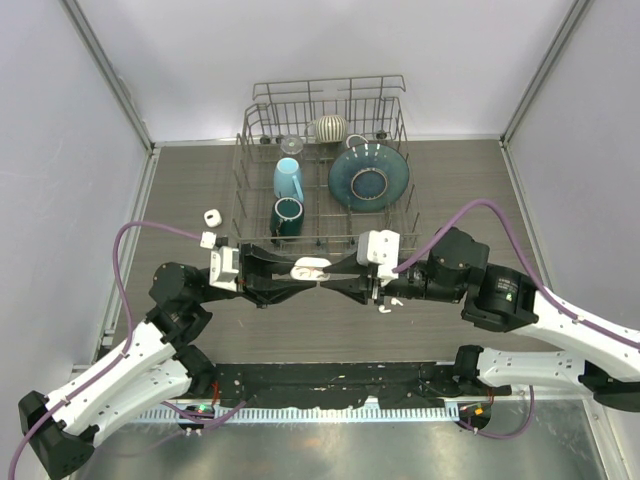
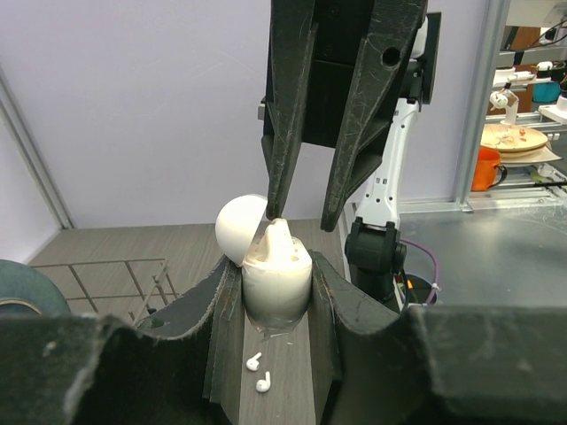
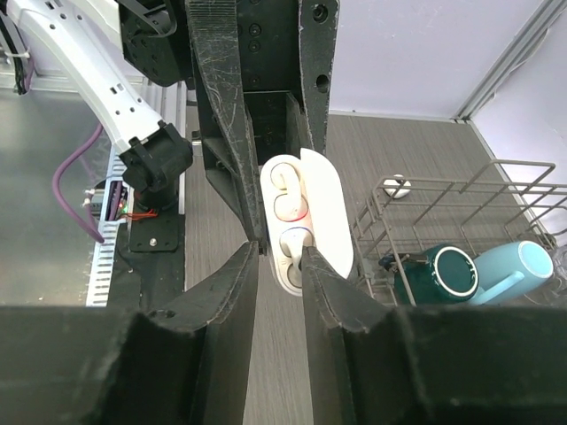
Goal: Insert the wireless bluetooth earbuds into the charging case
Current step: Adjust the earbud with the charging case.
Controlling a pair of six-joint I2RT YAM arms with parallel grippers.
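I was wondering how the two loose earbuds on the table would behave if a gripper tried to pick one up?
The earbuds look tiny, smooth and rigid, so they are probably light and apt to slip from a grip. Their rounded heads suggest they would roll or pivot when nudged. Lying close together on the table, one may get knocked while the other is grasped.
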